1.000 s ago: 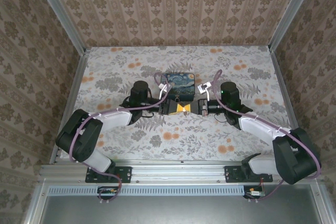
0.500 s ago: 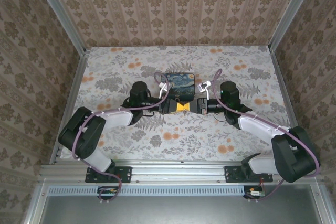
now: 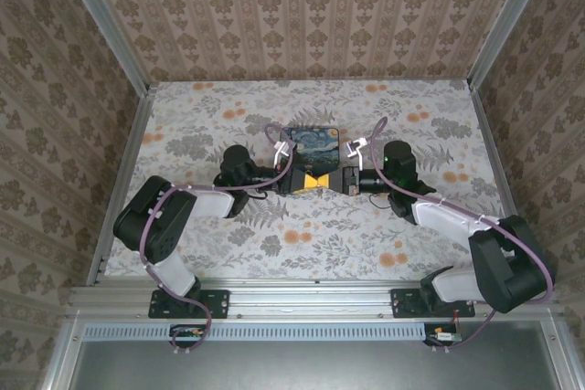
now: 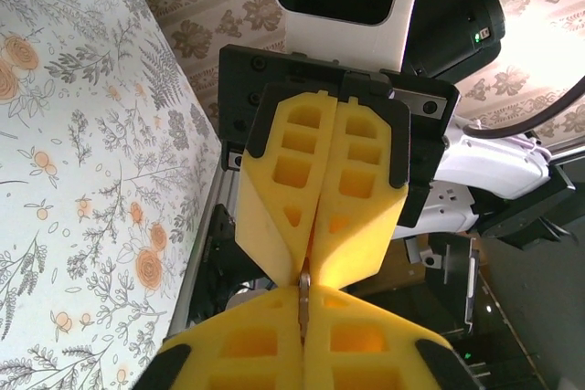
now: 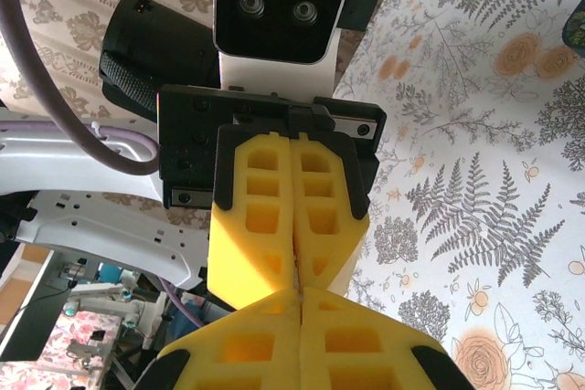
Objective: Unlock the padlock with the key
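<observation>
While my left end effector (image 4: 303, 308) pinches the key (image 4: 303, 289), right end effector (image 5: 300, 303) clamped shut, tips touching, middle of the bench (image 3: 302, 226), blue tin box (image 3: 311, 141) just behind.

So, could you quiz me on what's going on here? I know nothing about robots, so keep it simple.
1. True or false: the left gripper and the right gripper meet tip to tip.
2. What sits just beyond them? A) blue painted box B) red cup C) plate
3. Fill in: both grippers' fingers are ____ in colour.
Key: 1 true; 2 A; 3 yellow.
</observation>
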